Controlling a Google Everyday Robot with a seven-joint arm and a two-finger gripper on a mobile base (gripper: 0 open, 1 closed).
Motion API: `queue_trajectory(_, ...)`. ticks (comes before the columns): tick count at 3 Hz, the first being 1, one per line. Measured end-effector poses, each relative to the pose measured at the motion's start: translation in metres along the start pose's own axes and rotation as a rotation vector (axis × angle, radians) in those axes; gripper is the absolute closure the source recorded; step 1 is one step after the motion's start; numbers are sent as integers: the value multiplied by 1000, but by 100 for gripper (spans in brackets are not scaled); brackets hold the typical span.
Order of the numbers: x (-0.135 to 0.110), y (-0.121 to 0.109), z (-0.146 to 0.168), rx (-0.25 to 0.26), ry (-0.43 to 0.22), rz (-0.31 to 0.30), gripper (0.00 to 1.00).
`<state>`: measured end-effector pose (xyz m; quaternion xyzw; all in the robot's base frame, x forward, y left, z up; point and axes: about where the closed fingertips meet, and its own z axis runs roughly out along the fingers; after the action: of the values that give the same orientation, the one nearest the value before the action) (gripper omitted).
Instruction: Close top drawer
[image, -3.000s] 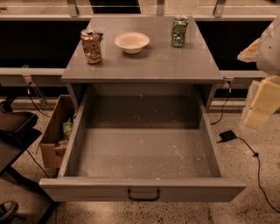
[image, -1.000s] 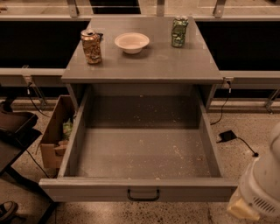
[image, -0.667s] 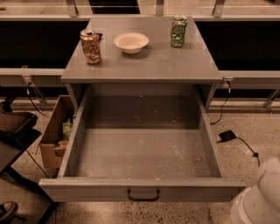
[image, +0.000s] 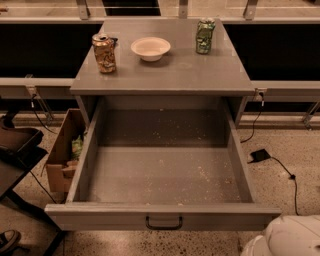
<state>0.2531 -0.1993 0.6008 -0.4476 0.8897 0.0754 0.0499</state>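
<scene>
The top drawer (image: 162, 175) of the grey cabinet stands pulled fully out toward me. Its grey inside is speckled with crumbs and holds nothing else. Its front panel (image: 100, 217) runs along the bottom of the view, with a small black bar handle (image: 163, 223) at its centre. A white rounded part of my arm (image: 287, 237) shows at the bottom right corner, just right of the drawer front. The gripper itself is out of view.
On the cabinet top (image: 165, 65) stand a crumpled orange can (image: 104, 52), a white bowl (image: 150, 48) and a green can (image: 205, 36). A cardboard box (image: 65, 155) sits on the floor left of the drawer. A black cable and plug (image: 260, 155) lie on the floor at the right.
My arm has dropped from the right side of the view down to the bottom right corner. The drawer has stayed open and still.
</scene>
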Motion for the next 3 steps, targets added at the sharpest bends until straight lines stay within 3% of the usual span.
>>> queue_trajectory(1, -20, -24, 29, 39, -62, -24, 100)
queue_trajectory(2, -40, -57, 41, 91, -101, -44, 100)
queue_trajectory(3, -49, -76, 40, 126, -115, -57, 100)
